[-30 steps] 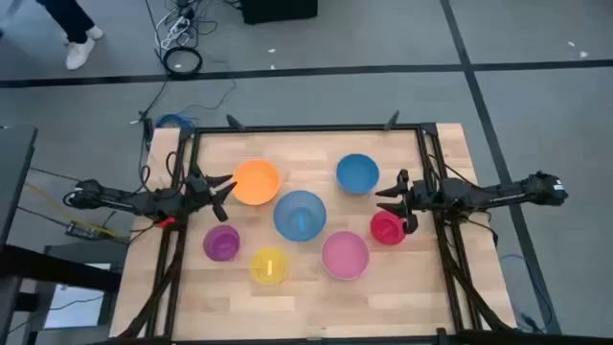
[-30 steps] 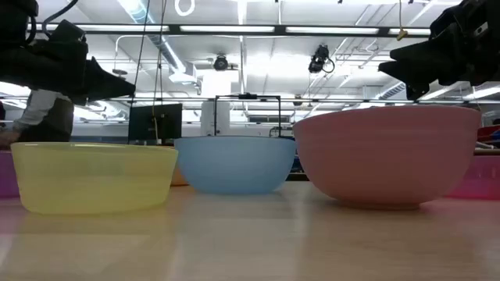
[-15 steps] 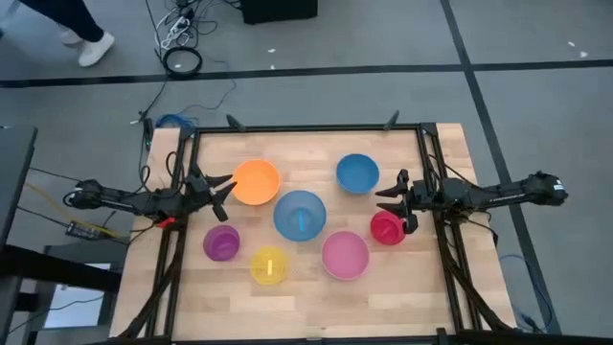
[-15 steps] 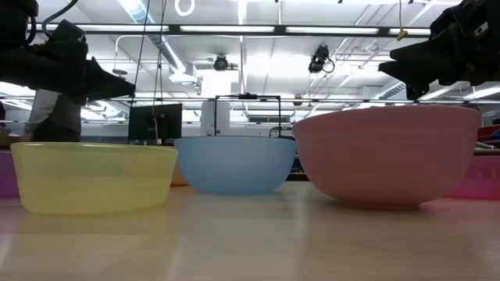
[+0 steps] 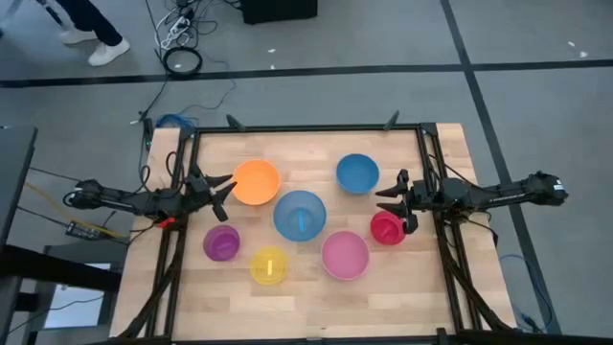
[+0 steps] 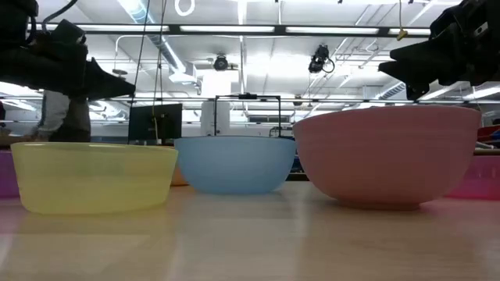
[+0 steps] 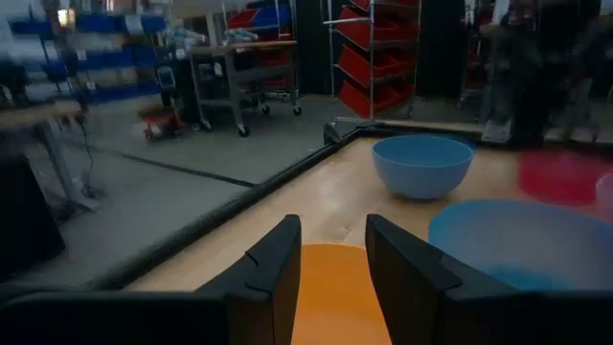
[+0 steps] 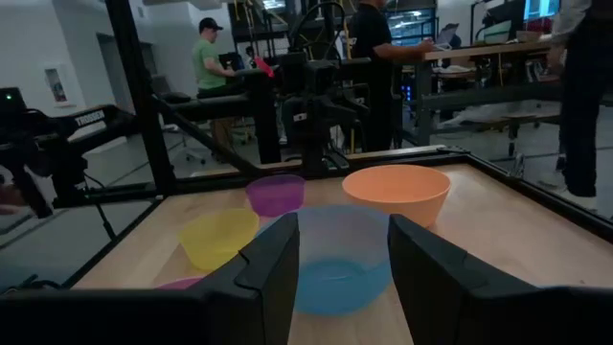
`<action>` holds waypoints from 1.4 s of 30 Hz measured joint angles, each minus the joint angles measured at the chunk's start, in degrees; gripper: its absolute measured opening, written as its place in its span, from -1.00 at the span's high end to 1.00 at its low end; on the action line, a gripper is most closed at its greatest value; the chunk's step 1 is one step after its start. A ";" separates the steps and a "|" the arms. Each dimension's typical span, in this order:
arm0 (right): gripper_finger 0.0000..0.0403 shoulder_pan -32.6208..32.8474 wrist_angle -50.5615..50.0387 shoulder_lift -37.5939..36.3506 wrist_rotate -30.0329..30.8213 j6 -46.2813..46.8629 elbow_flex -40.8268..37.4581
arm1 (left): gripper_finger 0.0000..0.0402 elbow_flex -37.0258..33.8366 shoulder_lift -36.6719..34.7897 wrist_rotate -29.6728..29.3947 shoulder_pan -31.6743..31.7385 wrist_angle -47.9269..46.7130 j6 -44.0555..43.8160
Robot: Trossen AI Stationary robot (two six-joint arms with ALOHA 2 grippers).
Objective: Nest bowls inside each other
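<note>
Seven bowls stand apart on their bases on the wooden table (image 5: 306,149): orange (image 5: 256,181), blue (image 5: 356,173), light blue (image 5: 300,215), red (image 5: 387,228), pink (image 5: 345,255), purple (image 5: 221,242), yellow (image 5: 269,265). My left gripper (image 5: 224,187) hovers open at the table's left edge, just left of the orange bowl (image 7: 335,297). My right gripper (image 5: 387,198) hovers open at the right edge, above the red bowl's far side, facing the light blue bowl (image 8: 335,254). Both point level and hold nothing.
A black frame (image 5: 306,127) runs along the table's far, left and right edges. The low view shows the yellow bowl (image 6: 94,176), light blue bowl (image 6: 234,164) and pink bowl (image 6: 388,156) in a row. People stand in the room beyond the table.
</note>
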 joint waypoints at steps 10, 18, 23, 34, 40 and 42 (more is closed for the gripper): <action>0.25 -0.02 3.55 0.02 0.04 0.74 0.00 | 0.36 -0.07 0.02 -4.49 0.04 1.75 25.70; 0.25 0.00 20.82 0.03 -4.82 3.69 0.14 | 0.36 -0.07 0.01 2.12 -0.03 5.95 0.14; 0.25 0.05 33.01 -0.06 -17.68 -2.11 2.17 | 0.36 -0.07 -0.02 6.52 -0.01 18.08 -16.95; 0.25 0.05 40.90 0.00 -24.58 15.78 2.97 | 0.36 -0.07 0.02 4.49 0.04 27.33 -18.28; 0.25 0.05 35.00 0.00 -7.39 15.36 3.06 | 0.36 -0.07 -0.02 0.95 0.04 27.65 -23.01; 0.25 0.03 33.88 0.08 -1.91 15.80 3.06 | 0.36 -0.06 -0.02 1.61 0.04 27.61 -26.61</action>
